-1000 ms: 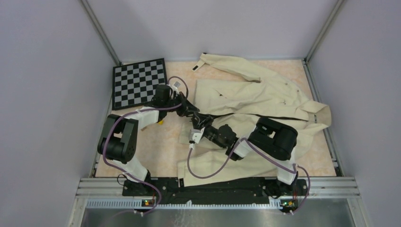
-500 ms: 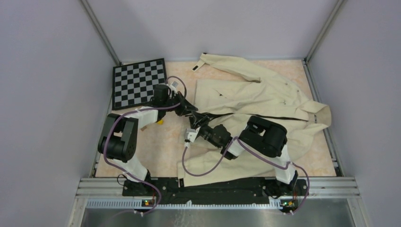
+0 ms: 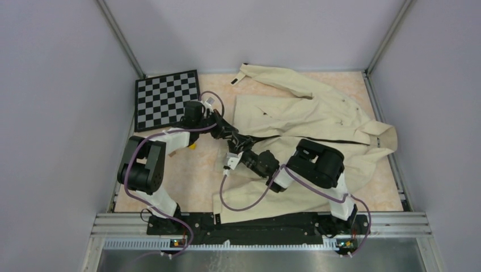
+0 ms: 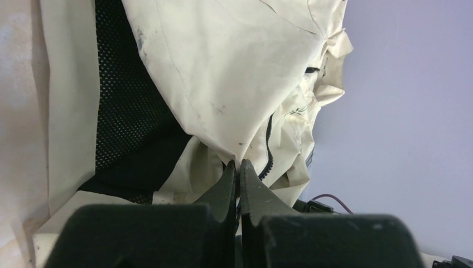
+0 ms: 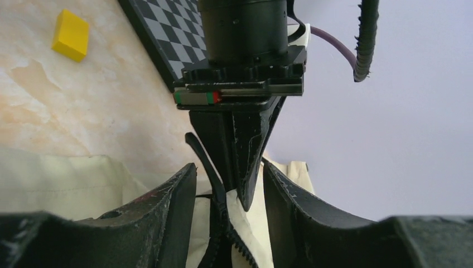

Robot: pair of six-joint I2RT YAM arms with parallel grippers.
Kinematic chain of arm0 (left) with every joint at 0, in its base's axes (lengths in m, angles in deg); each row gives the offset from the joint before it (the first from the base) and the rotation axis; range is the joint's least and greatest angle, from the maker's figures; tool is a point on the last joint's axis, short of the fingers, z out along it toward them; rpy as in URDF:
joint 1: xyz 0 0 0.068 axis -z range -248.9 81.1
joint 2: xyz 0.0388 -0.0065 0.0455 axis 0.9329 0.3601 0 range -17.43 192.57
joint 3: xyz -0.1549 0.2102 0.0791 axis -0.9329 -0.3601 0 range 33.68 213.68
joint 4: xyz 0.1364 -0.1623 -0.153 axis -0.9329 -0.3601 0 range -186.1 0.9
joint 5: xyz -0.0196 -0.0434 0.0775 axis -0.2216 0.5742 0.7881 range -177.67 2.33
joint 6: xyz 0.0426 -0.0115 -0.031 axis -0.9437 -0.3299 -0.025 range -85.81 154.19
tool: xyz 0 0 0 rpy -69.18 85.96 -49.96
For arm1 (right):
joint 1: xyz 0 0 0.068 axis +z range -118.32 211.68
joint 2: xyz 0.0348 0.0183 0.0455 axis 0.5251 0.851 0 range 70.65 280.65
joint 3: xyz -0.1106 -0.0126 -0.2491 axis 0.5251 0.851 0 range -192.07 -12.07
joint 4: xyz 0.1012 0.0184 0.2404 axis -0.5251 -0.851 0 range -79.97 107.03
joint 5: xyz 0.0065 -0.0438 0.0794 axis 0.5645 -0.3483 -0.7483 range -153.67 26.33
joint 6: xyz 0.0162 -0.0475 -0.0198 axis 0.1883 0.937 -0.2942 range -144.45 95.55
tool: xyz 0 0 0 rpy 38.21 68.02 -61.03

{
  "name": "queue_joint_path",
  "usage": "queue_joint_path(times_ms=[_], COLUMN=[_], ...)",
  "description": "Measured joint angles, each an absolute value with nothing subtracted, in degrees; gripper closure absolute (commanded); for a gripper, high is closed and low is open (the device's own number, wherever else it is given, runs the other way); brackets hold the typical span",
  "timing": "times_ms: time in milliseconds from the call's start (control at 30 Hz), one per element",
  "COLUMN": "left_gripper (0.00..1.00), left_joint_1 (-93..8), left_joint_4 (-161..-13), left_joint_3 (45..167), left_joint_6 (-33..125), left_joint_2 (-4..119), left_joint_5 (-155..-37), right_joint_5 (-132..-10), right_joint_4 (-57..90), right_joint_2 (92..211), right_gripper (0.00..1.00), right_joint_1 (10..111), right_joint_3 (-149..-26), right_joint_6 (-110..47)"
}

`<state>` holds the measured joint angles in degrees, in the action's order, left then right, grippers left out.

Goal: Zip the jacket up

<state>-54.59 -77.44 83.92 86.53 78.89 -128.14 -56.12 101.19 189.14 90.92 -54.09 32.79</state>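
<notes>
The cream jacket lies spread over the right and back of the table, its dark zipper line running across the middle. My left gripper is shut on the jacket's hem edge beside the zipper; in the left wrist view the jaws pinch cream cloth next to the zipper teeth. My right gripper is open right by it. In the right wrist view its fingers straddle the zipper tape and the left gripper's closed tips.
A black and white checkerboard lies at the back left. A small yellow block sits on the table near the left arm. Grey walls enclose the table on three sides.
My right arm has pushed its gripper left and a little toward the back, closer to the left gripper at the zipper's end. The left gripper has held still.
</notes>
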Motion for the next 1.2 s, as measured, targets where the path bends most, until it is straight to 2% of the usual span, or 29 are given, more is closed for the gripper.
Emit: queue_joint_path(times_ms=[300,867,1200], left_gripper=[1.0,1.0,1.0], left_joint_1=[-54.55,-54.55,-54.55], left_joint_4=[-77.39,-77.53,-77.48], left_joint_3=[83.53,82.59,82.32], left_joint_6=[87.66,91.62,92.63], left_joint_2=[79.19,79.19,79.19], left_joint_5=[-128.97,-128.9,-129.56], right_joint_5=[-63.34,-65.54,-65.48], right_joint_4=[104.03,104.44,104.42], right_joint_2=[185.12,189.25,191.35], right_gripper=[0.72,0.7,0.64], right_joint_1=[90.75,90.18,90.0], right_joint_3=[-44.27,-51.97,-53.1], right_joint_6=[28.35,32.61,37.73])
